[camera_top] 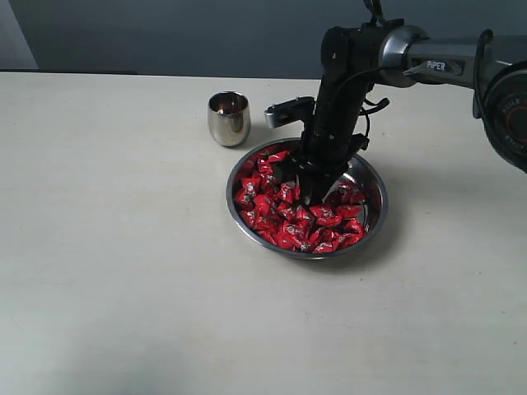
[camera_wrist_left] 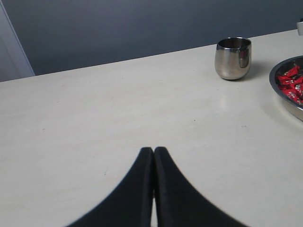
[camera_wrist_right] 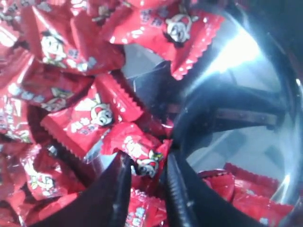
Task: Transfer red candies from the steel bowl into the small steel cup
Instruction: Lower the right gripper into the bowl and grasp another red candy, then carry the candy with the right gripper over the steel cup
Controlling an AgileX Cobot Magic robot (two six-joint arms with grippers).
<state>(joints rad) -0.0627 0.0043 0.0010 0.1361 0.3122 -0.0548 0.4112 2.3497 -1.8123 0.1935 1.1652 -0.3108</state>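
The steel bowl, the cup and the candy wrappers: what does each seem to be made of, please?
Steel bowl and small cup: polished metal, likely steel, mirror reflections. Red candies: glossy crinkled wrappers with serrated edges, probably plastic film or foil.

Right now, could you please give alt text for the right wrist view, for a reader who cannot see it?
The black tool reaches into a wide shiny steel bowl, with one small candy in a crinkled red wrapper between its two fingers; a firm grip cannot be confirmed. Many more such red candies lie around it.
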